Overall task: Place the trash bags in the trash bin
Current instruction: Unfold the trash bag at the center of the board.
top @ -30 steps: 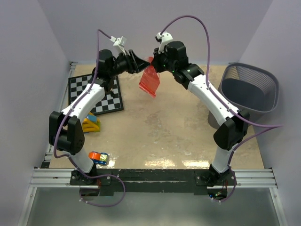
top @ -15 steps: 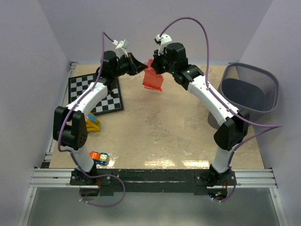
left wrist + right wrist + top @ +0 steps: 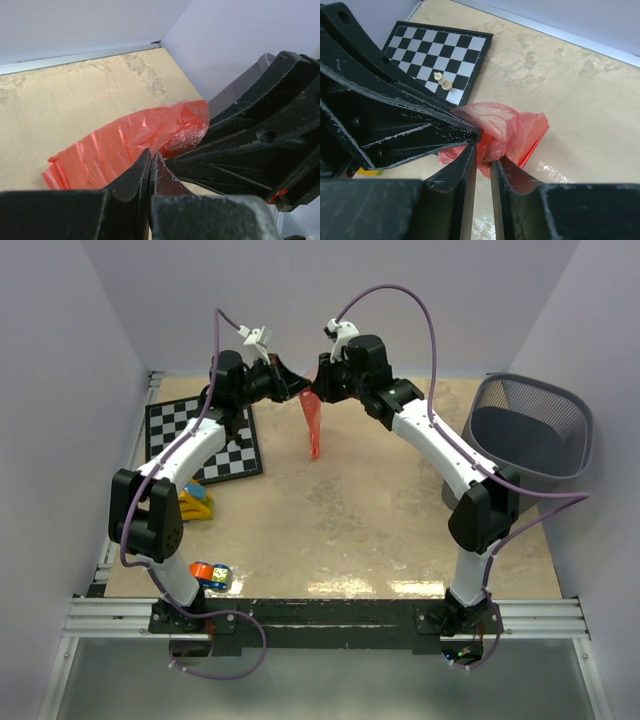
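The red-orange trash bag [image 3: 313, 426] hangs limp and narrow above the back of the table, between my two grippers. My left gripper [image 3: 302, 392] is shut on its upper edge; in the left wrist view the film [image 3: 120, 142] spreads out beyond the pinched tips [image 3: 151, 153]. My right gripper [image 3: 319, 390] meets it tip to tip. Its jaws [image 3: 484, 157] stand a little apart, with bunched film [image 3: 515, 127] still lying between the tips. The dark mesh trash bin [image 3: 560, 390] stands at the far right, apart from both arms.
A chessboard [image 3: 200, 440] lies at the back left under the left arm, with small pale pieces [image 3: 442, 80] on it. A yellow toy [image 3: 193, 505] and a small orange-blue toy [image 3: 209, 574] sit near the left arm's base. Walls close in on three sides.
My left gripper has closed on the bag's top edge. The bag has gone from a spread sheet to a narrow hanging strip. The right jaws have parted slightly.
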Motion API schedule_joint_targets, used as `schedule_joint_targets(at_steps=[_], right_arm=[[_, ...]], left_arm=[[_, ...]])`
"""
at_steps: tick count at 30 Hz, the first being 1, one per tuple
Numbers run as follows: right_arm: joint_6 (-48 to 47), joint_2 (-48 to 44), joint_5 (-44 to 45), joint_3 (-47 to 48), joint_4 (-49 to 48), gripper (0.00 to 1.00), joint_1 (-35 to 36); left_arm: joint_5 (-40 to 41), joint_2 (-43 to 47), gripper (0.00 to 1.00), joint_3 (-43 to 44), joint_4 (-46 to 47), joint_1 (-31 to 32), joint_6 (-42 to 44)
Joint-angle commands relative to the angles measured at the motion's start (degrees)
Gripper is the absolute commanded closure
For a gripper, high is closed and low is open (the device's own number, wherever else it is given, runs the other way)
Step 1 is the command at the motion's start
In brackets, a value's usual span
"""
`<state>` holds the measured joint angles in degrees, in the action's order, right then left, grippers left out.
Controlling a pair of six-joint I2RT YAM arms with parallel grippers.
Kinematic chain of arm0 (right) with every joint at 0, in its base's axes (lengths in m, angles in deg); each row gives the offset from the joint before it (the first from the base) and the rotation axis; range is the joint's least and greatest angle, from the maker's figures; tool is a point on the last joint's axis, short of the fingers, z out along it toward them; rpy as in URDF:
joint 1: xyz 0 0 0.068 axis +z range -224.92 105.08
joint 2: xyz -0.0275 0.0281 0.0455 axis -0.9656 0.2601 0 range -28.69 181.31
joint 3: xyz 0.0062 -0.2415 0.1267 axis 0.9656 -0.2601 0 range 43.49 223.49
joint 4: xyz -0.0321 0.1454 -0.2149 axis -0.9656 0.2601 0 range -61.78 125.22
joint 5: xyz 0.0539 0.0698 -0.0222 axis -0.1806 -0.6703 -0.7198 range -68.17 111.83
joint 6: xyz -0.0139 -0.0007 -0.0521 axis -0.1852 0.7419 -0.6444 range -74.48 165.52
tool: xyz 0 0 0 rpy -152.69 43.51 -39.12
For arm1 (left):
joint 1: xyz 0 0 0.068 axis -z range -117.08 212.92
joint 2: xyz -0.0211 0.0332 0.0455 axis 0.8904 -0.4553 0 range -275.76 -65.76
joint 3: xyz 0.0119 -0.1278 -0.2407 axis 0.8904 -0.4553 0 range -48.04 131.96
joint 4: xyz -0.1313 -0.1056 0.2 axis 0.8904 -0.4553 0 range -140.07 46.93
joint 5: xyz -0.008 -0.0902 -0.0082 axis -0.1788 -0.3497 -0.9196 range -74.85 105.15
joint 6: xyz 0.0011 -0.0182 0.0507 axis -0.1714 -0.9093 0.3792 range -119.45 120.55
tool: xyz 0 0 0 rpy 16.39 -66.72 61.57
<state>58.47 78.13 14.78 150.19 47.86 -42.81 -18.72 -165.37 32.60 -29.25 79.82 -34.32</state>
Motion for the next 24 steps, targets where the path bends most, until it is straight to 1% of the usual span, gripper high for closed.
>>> schedule_joint_targets(at_steps=[1,3,10,14,20,24], right_arm=[[3.4,1.8,-0.6,2.1,-1.4,0.84,-0.8],[4.0,2.3,-0.7,2.0,-1.5,0.93,-1.3],[3.0,2.7,2.3,0.9,-0.9,1.0,-3.5],[2.1,1.7,2.7,-0.8,-0.9,1.0,-5.3],[-0.1,-0.3,6.2,-3.4,-0.6,1.0,-7.8],[-1.9,-1.6,3.6,-3.9,-1.1,1.0,-9.3]], left_arm=[[-2.1,5.0,1.0,-0.2,2.5,0.3,2.2],[-2.1,5.8,1.0,-0.7,1.8,0.3,3.0],[-0.4,9.0,1.0,-2.3,-1.5,0.2,6.2],[0.6,10.2,1.0,-2.7,-3.7,0.1,8.7],[2.5,12.1,1.0,-3.6,-7.2,-0.2,12.1],[5.5,12.9,1.0,-4.2,-9.7,-0.3,14.7]])
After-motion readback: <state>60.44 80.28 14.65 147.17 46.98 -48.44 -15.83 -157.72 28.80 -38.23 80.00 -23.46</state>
